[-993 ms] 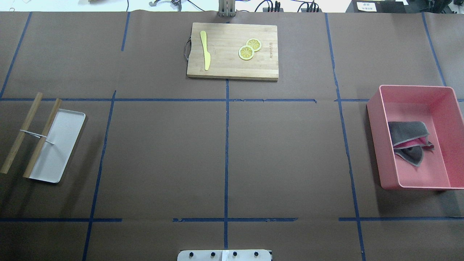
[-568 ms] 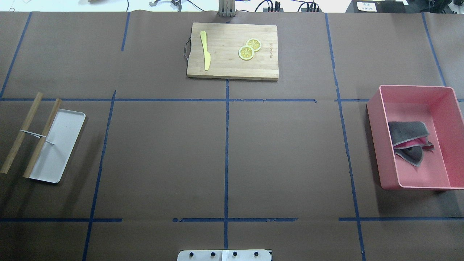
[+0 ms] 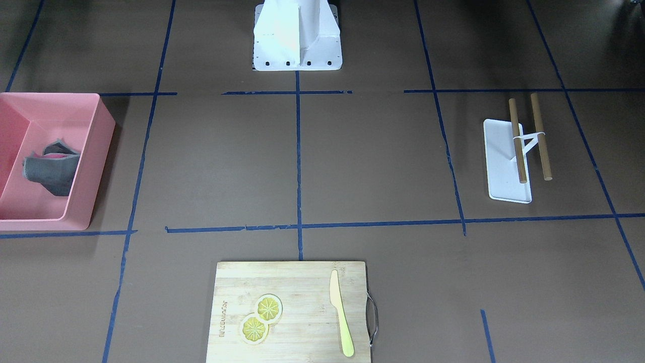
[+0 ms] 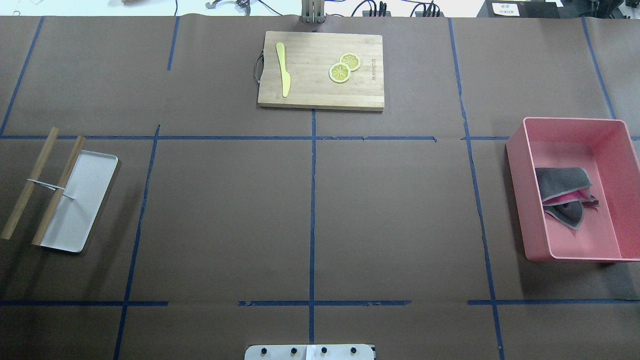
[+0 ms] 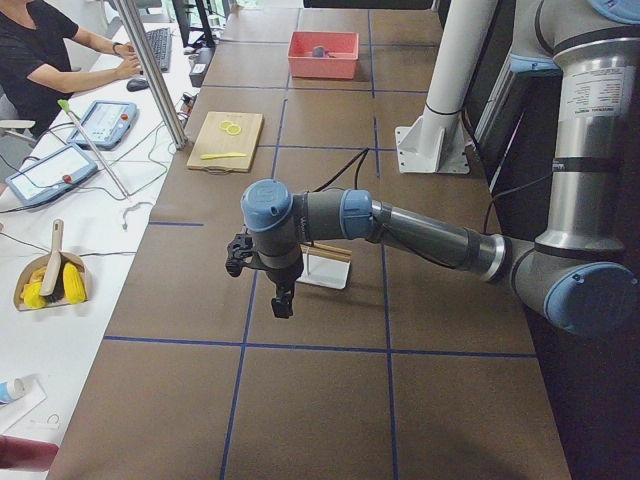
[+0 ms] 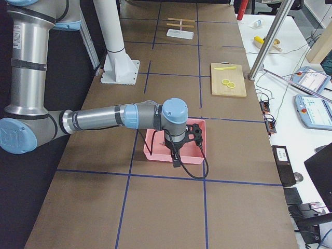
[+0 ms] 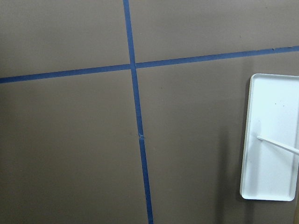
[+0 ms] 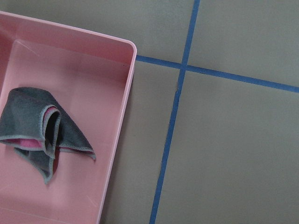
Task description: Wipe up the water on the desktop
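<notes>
The desktop [image 4: 225, 215] is dark brown with a grid of blue tape lines; no water patch shows on it. A crumpled grey and pink cloth [image 4: 562, 195] lies in a pink bin [image 4: 520, 200] at the right; it also shows in the right wrist view [image 8: 42, 135]. My left gripper [image 5: 283, 300] hangs above the desktop next to the white tray [image 5: 325, 275]; I cannot tell if it is open. My right gripper [image 6: 176, 161] hangs over the near edge of the pink bin [image 6: 150, 150]; I cannot tell if it is open.
A bamboo cutting board [image 4: 320, 90] with a yellow knife [image 4: 283, 70] and two lemon slices [image 4: 340, 72] lies at the far middle. A white tray [image 4: 80, 200] with a two-rod wooden rack [image 4: 30, 185] stands at the left. An operator [image 5: 40, 50] sits beyond the table.
</notes>
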Controlling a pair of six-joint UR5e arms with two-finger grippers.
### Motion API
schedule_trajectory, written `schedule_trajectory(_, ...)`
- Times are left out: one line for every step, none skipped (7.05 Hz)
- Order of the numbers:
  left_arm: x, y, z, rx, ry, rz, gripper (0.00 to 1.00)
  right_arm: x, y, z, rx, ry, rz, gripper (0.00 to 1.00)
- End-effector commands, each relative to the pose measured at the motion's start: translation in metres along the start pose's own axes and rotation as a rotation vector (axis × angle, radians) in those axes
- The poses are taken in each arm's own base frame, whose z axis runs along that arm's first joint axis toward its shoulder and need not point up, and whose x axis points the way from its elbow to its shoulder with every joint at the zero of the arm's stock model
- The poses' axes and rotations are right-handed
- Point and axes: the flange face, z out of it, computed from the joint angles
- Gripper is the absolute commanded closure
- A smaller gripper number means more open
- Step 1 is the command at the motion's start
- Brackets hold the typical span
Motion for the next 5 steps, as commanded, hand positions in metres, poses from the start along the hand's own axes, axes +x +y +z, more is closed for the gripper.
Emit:
schedule_trajectory(0.0002, -0.0001, -0.0001, 0.0, 0.0, 0.001, 0.0, -0.0035, -0.0068, -0.0048, 0.011, 0.0, -0.01, 0.0)
schedule_trajectory(0.0003, -0.0002, -0.0002, 0.001, -0.001, 0.002, 0.0, -0.0034, -0.0088, -0.0051, 0.012, 0.001, -0.013, 0.0)
schedule_trajectory(0.0009, -0.0008, -0.0007, 0.002, 0.001, 0.003, 0.0, -0.0039, -0.009, -0.0058, 0.014, 0.003, -0.016, 0.0)
schedule_trajectory(0.0013, -0.0015, -0.0012, 0.003, 0.0, 0.005, 0.0, -0.0039, -0.0091, -0.0058, 0.014, 0.003, -0.018, 0.0)
schedule_trajectory(0.0023, -0.0029, -0.0024, 0.007, 0.0, 0.007, 0.0, -0.0045, -0.0098, -0.0068, 0.016, 0.004, -0.023, 0.0)
